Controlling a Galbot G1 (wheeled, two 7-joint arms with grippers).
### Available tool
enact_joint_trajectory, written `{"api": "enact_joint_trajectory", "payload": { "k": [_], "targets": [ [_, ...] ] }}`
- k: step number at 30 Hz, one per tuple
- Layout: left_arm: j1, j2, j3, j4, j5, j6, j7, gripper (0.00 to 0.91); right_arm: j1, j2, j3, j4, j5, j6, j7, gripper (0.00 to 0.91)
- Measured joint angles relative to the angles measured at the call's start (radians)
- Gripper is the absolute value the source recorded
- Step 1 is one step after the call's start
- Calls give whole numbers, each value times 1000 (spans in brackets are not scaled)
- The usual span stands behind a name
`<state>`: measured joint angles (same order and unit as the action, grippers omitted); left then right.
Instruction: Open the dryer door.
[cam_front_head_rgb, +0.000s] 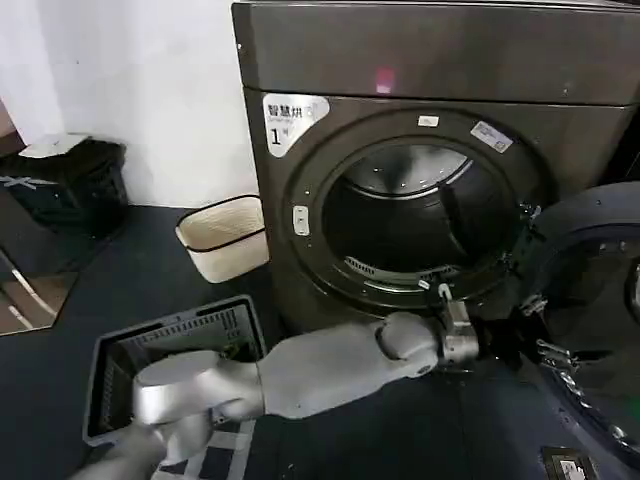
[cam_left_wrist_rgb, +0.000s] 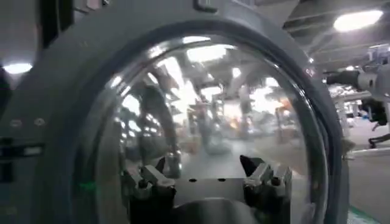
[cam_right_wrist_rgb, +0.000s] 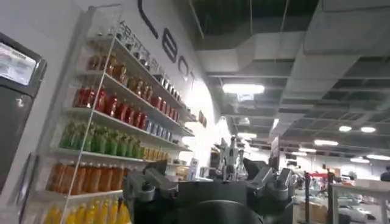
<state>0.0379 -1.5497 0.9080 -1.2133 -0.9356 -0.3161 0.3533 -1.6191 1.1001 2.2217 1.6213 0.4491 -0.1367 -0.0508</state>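
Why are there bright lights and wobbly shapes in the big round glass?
In the left wrist view, the dryer door glass acts like a curved mirror: ceiling lights glare on it and the room's reflection bends and blurs. In the head view, the door hangs open at the right, dark, and the drum is dim inside.

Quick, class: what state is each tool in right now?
Left tool: open, holding nothing, facing the dryer door.
Right tool: open, holding nothing.
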Motion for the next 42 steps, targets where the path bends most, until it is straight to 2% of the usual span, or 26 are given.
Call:
{"api": "enact_joint_trajectory", "payload": {
  "k": [7, 13, 19, 25, 31, 36, 42],
  "targets": [
    [17, 68, -26, -55, 8, -46, -24, 907, 7, -7, 0, 2, -9, 1, -1, 907],
    [28, 165, -40, -135, -18, -70, -49, 907, 6, -14, 14, -3, -25, 25, -1, 907],
    [53, 302, -69, -235, -20, -90, -91, 907, 7, -18, 33, -5, -30, 35, 1, 907],
    [78, 446, -81, -338, -79, -92, -60, 907, 16, -19, 29, -3, -30, 38, 3, 907],
    [120, 602, -114, -443, -18, -114, -66, 907, 22, -16, 18, 11, -26, 36, 3, 907],
    [153, 745, -126, -489, 28, -101, -64, 907, 18, -20, 20, 7, -25, 36, 4, 907],
    [176, 892, -134, -529, 104, 2, -131, 907, 27, -21, 10, 20, -25, 35, 3, 907]
  ]
}}
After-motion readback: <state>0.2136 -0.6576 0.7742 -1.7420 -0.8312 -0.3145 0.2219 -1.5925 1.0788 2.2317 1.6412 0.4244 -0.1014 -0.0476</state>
